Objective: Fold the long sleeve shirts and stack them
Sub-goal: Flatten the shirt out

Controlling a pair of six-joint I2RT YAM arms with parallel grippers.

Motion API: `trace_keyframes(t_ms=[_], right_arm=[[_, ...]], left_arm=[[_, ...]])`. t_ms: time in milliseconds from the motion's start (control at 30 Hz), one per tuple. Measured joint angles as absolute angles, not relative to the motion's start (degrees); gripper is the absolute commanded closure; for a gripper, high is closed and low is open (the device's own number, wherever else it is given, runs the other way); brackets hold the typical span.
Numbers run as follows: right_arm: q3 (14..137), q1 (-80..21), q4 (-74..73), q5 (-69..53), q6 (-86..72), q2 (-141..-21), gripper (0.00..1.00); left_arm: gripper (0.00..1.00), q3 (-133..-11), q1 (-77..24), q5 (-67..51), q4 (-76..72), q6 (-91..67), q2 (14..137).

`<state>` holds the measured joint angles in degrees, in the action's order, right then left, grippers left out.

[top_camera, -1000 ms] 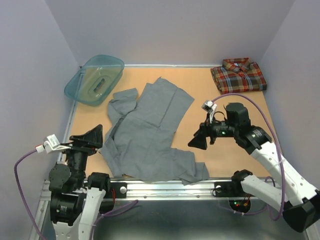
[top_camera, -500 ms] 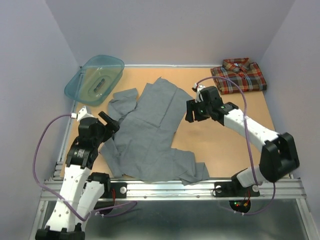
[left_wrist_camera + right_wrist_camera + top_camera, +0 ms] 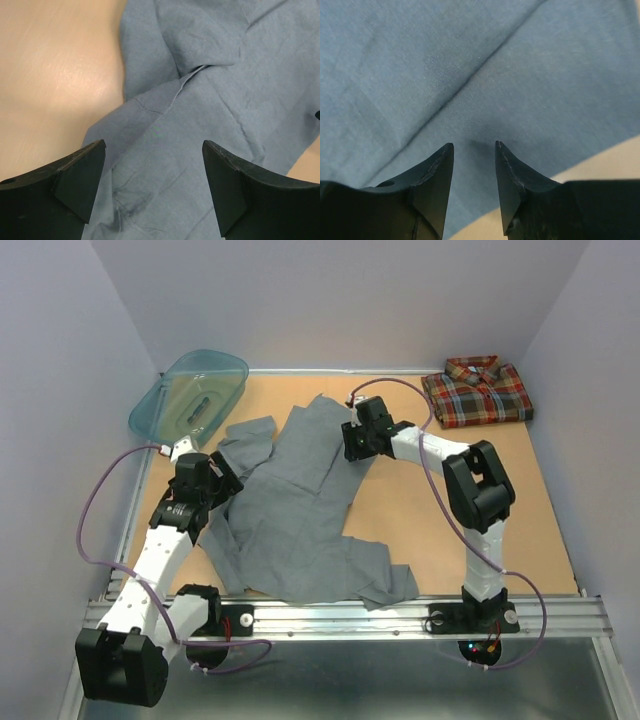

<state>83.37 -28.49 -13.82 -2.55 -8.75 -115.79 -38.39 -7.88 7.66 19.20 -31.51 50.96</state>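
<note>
Already done: the plaid shirt [image 3: 477, 390] lies folded at the far right corner of the table [image 3: 450, 540].
Left to do: the grey shirt [image 3: 300, 505] lies rumpled and unfolded mid-table; it needs folding, then stacking.
Left gripper [image 3: 155, 150]: spread wide above the shirt's left side, empty.
Right gripper [image 3: 474, 145]: fingers narrowly parted just over the shirt's far right edge, holding nothing.
Progress: roughly halfway, I judge.

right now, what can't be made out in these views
- Right tool: whether its tips touch the grey shirt. The right wrist view is too close, and the arm covers them in the top view.
- Grey shirt's collar and buttons: not visible among the folds in any view.
- Teal basin: contents too small to tell, top view.
</note>
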Motion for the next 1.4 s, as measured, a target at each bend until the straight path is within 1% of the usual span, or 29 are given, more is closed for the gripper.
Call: trace_keyframes(t_ms=[133,167,200,367,567,800,967,1133,1400], right_arm=[[84.73,-28.95,-12.91,-1.91,-9.34,-120.46,0.58],[85.1,-28.97,-12.75,-1.45,-9.56,-120.46,0.61],[85.14,-28.97,-12.69,-0.91,-9.87,-120.46,0.62],[82.89,-28.82,-11.88,2.55,-13.02,-119.55,0.62],[66.61,-25.71,-10.17,3.92,-18.9,-108.09,0.62],[48.58,-13.98,-14.85,4.45,-26.41,-91.33,0.59],[43.94,-12.86,-18.15,5.17,-27.94,-85.67,0.59],[42.65,-12.86,-19.18,5.15,-28.36,-84.01,0.59],[41.08,-12.86,-21.17,5.08,-28.32,-81.34,0.59]], left_arm=[[0.1,-38.39,-7.88,8.12,18.48,-30.13,52.73],[0.1,-38.39,-7.88,8.14,18.35,-29.89,52.9],[0.1,-38.39,-7.88,8.14,18.2,-29.69,52.99],[0.1,-38.39,-7.88,8.05,17.21,-28.95,53.32],[0.1,-38.39,-7.88,8.01,16.03,-28.27,54.08],[0.1,-38.39,-8.16,4.89,13.76,-27.05,59.51],[0.1,-38.81,-10.22,-0.14,10.35,-25.63,65.25],[0.1,-43.64,-12.32,-5.13,5.85,-26.13,72.84],[0.1,-55.53,-12.75,1.98,1.28,-30.15,87.35]])
